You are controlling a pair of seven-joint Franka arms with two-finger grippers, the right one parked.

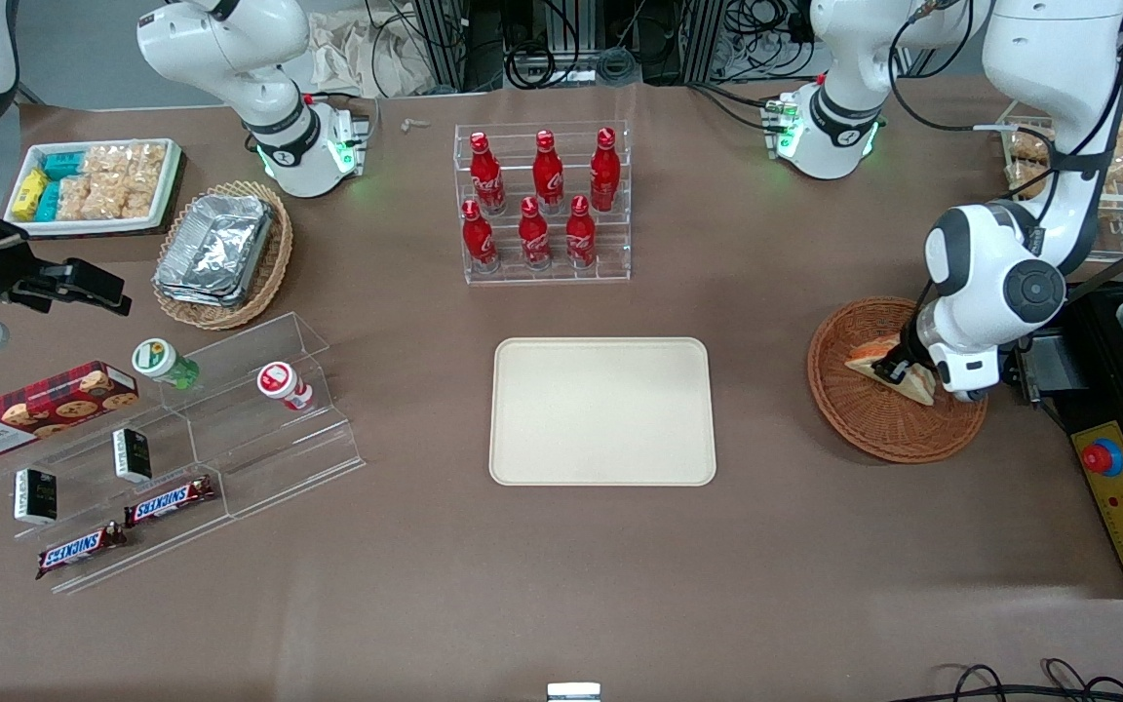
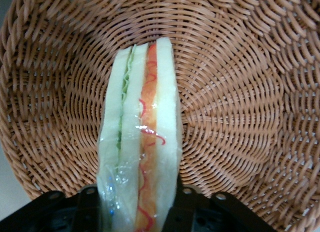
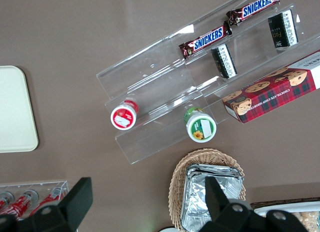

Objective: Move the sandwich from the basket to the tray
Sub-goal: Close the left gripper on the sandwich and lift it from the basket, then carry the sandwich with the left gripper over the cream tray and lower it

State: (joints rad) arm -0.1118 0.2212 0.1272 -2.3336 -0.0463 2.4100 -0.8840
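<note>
The sandwich (image 1: pixel 875 357), a white-bread wedge with orange-red and green filling, is in the round reddish-brown wicker basket (image 1: pixel 864 429) toward the working arm's end of the table. My left gripper (image 1: pixel 898 370) reaches down into the basket and is shut on the sandwich. In the left wrist view the plastic-wrapped sandwich (image 2: pixel 142 137) stands on edge between the black fingers of the gripper (image 2: pixel 137 214), with the woven basket floor (image 2: pixel 240 91) close beneath it. Whether it rests on the basket I cannot tell. The cream rectangular tray (image 1: pixel 602 409) lies bare mid-table, apart from the basket.
A clear rack of red bottles (image 1: pixel 542 200) stands farther from the front camera than the tray. Toward the parked arm's end are an acrylic stepped shelf with snacks (image 1: pixel 181 439), a tan basket of foil trays (image 1: pixel 220 253) and a white snack tray (image 1: pixel 94 185). A black control box (image 1: pixel 1122 487) sits beside the basket.
</note>
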